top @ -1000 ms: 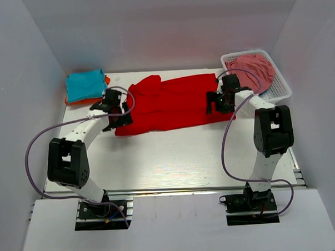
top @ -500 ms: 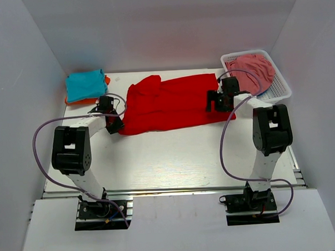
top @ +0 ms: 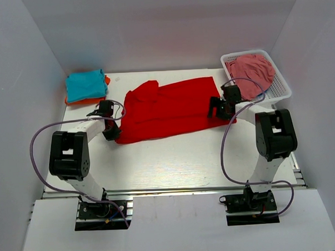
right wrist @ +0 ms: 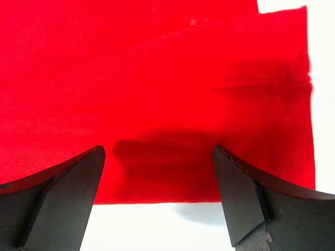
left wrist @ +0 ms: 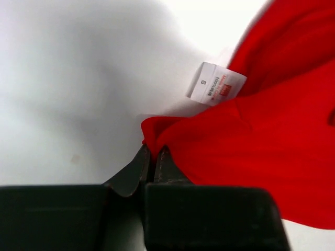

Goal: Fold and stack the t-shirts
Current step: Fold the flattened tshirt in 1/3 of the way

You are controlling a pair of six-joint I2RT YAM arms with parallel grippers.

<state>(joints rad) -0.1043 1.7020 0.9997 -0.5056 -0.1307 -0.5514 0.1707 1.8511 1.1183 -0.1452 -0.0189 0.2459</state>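
The white table (top: 169, 159) carries three things directly. A red t-shirt (top: 166, 106) lies spread out on the far half, about in the middle between the left and right edges, with its long side running left to right. In the far left corner lies a folded orange t-shirt (top: 78, 100), and a folded teal t-shirt (top: 85, 84) lies on it. In the far right corner stands a white basket (top: 283, 82).

There was the white counter (top: 169, 159), and at its far right corner stood a white slatted basket (top: 284, 88). A dusty pink cloth (top: 253, 70) lay heaped inside, filling only part of it. Plain white walls (top: 163, 31) boxed the counter on three sides, and a metal rail (top: 170, 189) ran along its near edge.
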